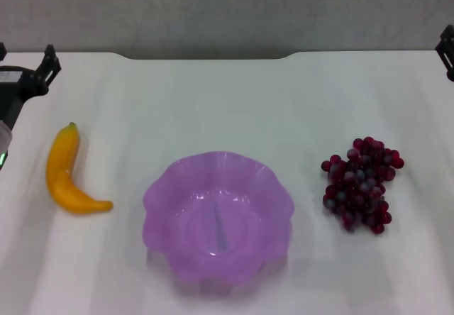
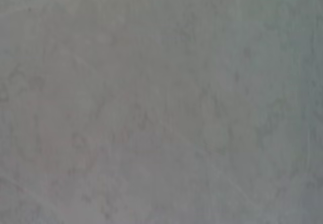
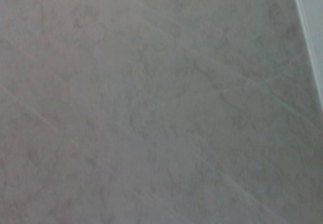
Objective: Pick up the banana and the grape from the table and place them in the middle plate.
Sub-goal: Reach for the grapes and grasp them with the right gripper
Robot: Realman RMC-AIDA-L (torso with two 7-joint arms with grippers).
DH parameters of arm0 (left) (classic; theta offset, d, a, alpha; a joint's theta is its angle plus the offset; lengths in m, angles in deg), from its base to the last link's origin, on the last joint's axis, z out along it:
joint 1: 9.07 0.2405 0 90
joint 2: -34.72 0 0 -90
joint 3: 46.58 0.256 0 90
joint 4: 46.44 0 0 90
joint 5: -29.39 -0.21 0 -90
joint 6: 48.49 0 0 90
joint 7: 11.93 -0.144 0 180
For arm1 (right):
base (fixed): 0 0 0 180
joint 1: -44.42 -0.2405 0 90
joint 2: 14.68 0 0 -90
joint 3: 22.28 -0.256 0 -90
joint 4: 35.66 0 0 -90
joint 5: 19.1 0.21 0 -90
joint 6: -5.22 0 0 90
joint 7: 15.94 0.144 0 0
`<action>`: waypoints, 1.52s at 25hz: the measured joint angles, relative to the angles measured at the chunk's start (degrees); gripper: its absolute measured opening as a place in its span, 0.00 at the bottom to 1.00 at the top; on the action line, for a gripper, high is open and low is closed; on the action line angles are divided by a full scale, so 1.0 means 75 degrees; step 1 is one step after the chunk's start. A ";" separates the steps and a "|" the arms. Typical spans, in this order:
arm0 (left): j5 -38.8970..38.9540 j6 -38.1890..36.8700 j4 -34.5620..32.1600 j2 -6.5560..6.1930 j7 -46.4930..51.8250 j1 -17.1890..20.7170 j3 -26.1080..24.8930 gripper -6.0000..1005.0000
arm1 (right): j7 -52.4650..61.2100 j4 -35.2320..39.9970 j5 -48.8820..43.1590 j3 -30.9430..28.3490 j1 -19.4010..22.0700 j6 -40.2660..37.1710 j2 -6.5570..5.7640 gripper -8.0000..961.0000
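The white bench (image 1: 213, 102) carries 3 things, all well apart from one another. In the middle sits the purple plate (image 1: 159, 194), a see-through dish with a wavy rim, and nothing lies inside it. To the robot's left of the plate lies the banana (image 1: 62, 173), flat on the bench, its green stem tip pointing toward the far edge and its curved body bending round so the other end points toward the plate. To the robot's right of the plate rests the grape bunch (image 1: 360, 184), a heap of dark red berries, some with a greyish bloom, also flat on the bench.

The left claw (image 1: 39, 70) hangs at the far left corner of the bench, beyond the banana and clear of it; its fingers are apart. The right claw (image 1: 447, 49) shows only as a dark sliver at the far right edge, well beyond the grape bunch, and its state cannot be told.

Both wrist views show only a plain mottled grey surface; the right one has a pale strip along 1 edge.
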 joint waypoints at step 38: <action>-0.0266 0.0835 -0.0135 -0.0041 -0.0225 0.0077 -0.0105 0.88 | -0.0012 0.0067 -0.0351 -0.0065 -0.1585 0.4807 -0.0110 0.92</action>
